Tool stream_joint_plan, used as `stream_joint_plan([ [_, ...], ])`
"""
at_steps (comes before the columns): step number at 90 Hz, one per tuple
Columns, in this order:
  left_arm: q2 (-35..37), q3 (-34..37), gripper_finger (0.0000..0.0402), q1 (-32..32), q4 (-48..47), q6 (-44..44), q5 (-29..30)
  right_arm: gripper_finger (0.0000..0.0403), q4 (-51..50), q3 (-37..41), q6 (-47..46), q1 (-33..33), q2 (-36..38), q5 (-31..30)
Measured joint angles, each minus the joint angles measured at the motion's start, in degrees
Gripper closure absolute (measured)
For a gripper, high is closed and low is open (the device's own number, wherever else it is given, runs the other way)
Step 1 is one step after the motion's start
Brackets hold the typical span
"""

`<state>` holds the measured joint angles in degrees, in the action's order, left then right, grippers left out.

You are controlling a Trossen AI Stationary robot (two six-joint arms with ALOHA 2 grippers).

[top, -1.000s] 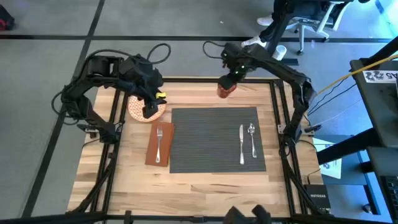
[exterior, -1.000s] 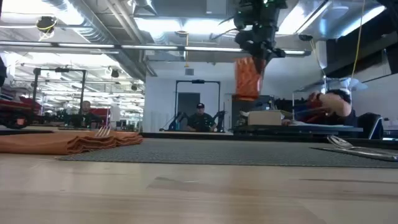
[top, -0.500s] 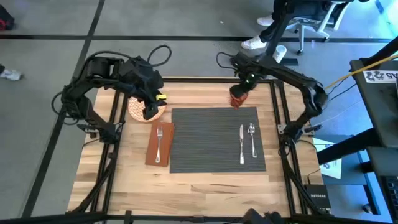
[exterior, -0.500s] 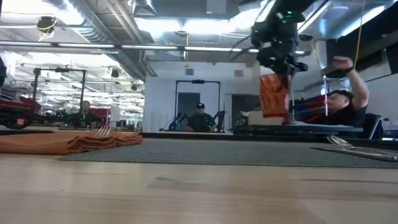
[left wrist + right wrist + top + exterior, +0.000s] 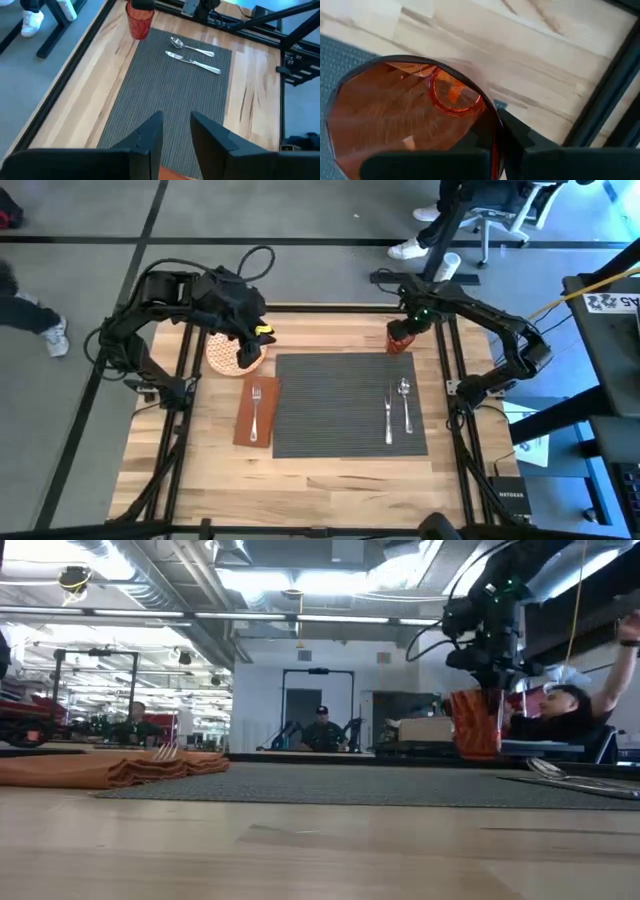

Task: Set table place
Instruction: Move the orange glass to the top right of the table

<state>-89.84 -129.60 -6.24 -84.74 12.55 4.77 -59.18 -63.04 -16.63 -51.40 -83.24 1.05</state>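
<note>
Right pincer (image 5: 402, 332), arm extended from the counter's (image 5: 330, 475) right edge, grasping the orange cup (image 5: 401, 340) upright at the placemat's (image 5: 330, 405) far right corner; left pincer (image 5: 176, 131) released above the plate (image 5: 222, 357).

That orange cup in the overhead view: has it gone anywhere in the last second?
Yes. The right tool carried the orange cup rightward and down, to just beyond the placemat's far right corner. The left tool stayed over the plate; the fork, knife and spoon did not move.
</note>
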Motion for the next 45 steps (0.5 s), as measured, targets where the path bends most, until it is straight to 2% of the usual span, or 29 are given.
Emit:
stream_joint_plan([
  [16,0.0,0.0,0.0319,0.0,-0.1,2.0,0.0,0.0403,2.8,0.0,-0.2,-3.2,0.0,0.0],
  [45,0.0,0.0,0.0319,0.3,-0.1,2.3,0.4,0.0403,2.3,0.0,1.6,-9.1,-0.1,-0.6],
])
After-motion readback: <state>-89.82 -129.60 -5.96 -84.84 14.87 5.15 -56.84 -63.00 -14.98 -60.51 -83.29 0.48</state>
